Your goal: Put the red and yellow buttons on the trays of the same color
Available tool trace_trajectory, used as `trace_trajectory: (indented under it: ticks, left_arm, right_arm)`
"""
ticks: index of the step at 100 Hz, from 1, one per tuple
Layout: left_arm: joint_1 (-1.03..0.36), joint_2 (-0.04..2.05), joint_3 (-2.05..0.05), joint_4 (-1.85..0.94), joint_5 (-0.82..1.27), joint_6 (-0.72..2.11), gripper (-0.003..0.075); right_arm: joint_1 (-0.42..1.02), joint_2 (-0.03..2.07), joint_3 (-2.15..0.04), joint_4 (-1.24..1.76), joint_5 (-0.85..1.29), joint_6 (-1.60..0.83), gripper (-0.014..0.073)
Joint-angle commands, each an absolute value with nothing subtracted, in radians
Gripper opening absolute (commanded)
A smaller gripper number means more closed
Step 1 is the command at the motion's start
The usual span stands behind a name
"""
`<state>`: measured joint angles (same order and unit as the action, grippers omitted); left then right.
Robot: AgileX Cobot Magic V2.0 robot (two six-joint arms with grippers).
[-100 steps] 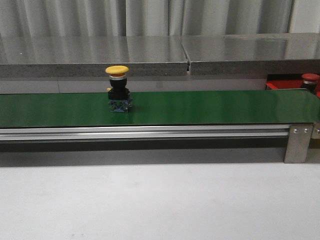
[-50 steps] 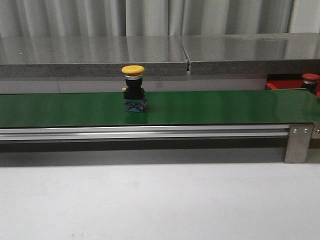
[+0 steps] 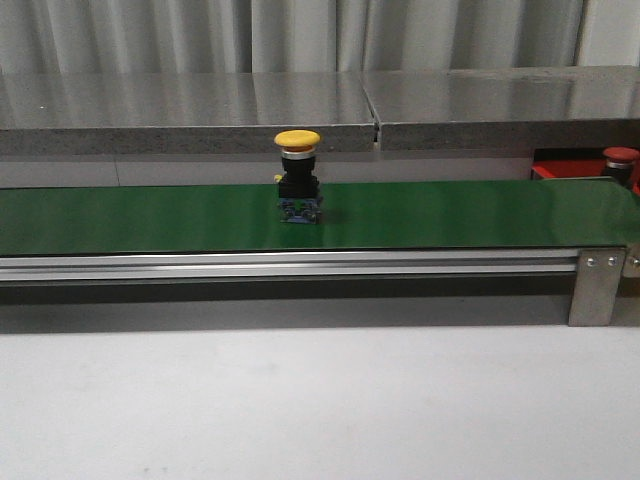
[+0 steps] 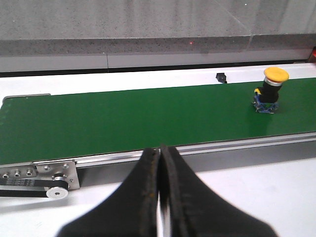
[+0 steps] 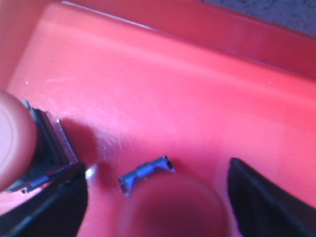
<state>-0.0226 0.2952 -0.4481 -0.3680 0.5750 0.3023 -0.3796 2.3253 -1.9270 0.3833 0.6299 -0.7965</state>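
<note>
Left end effector [image 4: 159, 163]: fingers pressed together, empty, waiting near the green belt [image 3: 150, 220]. Yellow button [image 3: 298, 178]: upright mid-belt, awaiting pickup. Right end effector [image 5: 155, 197]: spread wide over the red tray [image 5: 197, 89], apparently straddling a red button [image 5: 170, 207] it grips nothing.
</note>
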Motion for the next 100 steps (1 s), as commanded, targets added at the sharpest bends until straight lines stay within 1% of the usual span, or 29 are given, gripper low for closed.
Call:
trace_trajectory:
  ticks: [1, 11, 17, 69, 88, 100]
  left_arm:
    - [-0.031, 0.304, -0.476, -0.394, 0.507, 0.303, -0.0019]
    - [-0.031, 0.304, -0.476, -0.394, 0.507, 0.303, -0.0019]
    - [-0.031, 0.304, -0.476, -0.394, 0.507, 0.303, -0.0019]
    - [-0.031, 0.304, -0.476, -0.394, 0.507, 0.303, -0.0019]
    - [-0.031, 0.304, -0.476, -0.394, 0.507, 0.303, -0.0019]
    - [-0.031, 0.304, -0.476, -0.394, 0.507, 0.303, -0.0019]
  right_arm:
    - [-0.391, 2.255, -1.957, 0.392, 0.600, -0.796, 0.0610]
    - [-0.393, 2.248, -1.959, 0.392, 0.602, -0.796, 0.0562]
    - [-0.394, 2.241, -1.959, 0.392, 0.601, -0.796, 0.0548]
    - [-0.403, 2.143, -1.959, 0.403, 0.604, -0.780, 0.0549]
    - [-0.404, 2.069, -1.959, 0.469, 0.653, -0.762, 0.0549]
    - [-0.404, 2.005, -1.959, 0.511, 0.727, -0.762, 0.0549]
